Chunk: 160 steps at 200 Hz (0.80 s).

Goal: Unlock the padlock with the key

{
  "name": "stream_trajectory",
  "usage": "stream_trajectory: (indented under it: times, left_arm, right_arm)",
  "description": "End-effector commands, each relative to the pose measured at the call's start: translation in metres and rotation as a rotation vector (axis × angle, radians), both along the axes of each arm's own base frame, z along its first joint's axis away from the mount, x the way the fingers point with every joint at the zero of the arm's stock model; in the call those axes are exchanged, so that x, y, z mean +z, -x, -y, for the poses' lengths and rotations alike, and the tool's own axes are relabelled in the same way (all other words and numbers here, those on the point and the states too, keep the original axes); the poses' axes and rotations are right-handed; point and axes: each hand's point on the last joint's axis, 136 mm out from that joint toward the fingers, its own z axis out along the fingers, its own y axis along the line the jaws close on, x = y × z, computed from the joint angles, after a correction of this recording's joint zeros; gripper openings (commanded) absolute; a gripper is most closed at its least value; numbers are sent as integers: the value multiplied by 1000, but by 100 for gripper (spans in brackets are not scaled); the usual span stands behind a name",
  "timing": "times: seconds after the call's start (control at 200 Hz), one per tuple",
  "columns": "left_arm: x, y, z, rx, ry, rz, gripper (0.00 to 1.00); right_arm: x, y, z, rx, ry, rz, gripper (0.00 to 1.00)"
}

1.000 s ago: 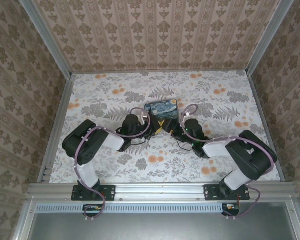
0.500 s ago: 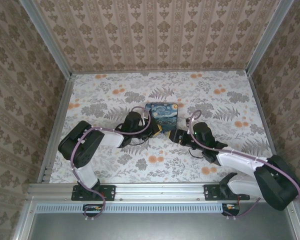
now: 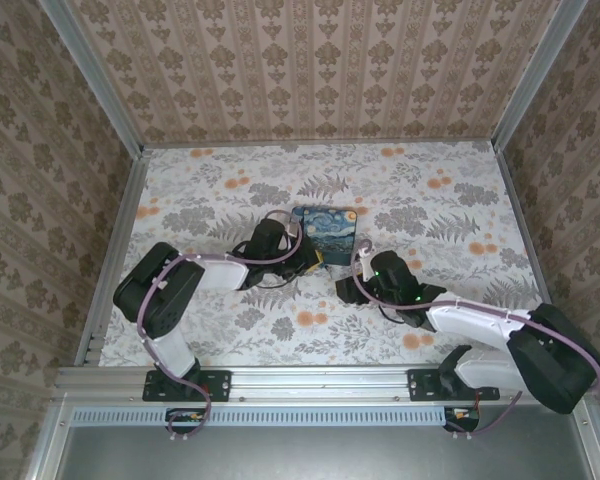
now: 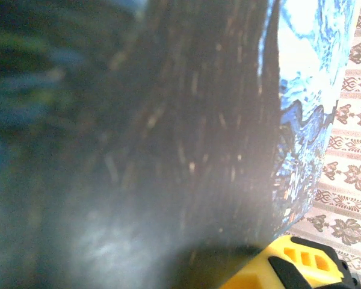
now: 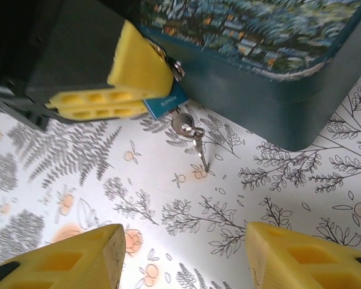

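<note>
From above, the left gripper point(image 3: 307, 258) sits at the box's point(image 3: 326, 224) front edge. The right gripper point(image 3: 346, 287) lies just short of it, drawn back since a second ago, when both met there. The left wrist view is mostly blur. From the right wrist, the left gripper seems clamped on the padlock point(image 5: 166, 103). The key point(image 5: 198, 144) lies just beyond it, its length pointing toward the right gripper's wide-spread jaws.

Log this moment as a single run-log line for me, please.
left gripper: shut on padlock at painted box | key: dangling under padlock | right gripper: open, short of key
</note>
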Motion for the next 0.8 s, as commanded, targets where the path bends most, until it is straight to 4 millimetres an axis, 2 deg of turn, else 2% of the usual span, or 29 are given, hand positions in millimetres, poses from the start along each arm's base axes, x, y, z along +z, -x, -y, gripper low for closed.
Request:
stream_trajectory:
  times: [0.0, 0.195, 0.24, 0.365, 0.56, 0.795]
  left_arm:
    - [6, 3, -2, -10, -2, -45, 0]
    - [8, 3, 0, -12, -4, -49, 0]
    - [9, 2, 0, -12, -2, -47, 0]
    - [10, 2, 0, -12, -4, -51, 0]
    - [10, 3, 0, -16, -9, -53, 0]
    - [7, 5, -1, -16, -12, -60, 0]
  right_arm:
    - [6, -14, -6, 14, 91, 91, 56]
    - [2, -22, -23, 46, 155, 123, 56]
    - [-9, -24, -26, 52, 187, 108, 56]
    - [-14, -31, -32, 51, 231, 122, 55]
    - [-24, -45, -32, 15, 300, 133, 51]
    - [-23, -61, -36, -33, 322, 157, 43]
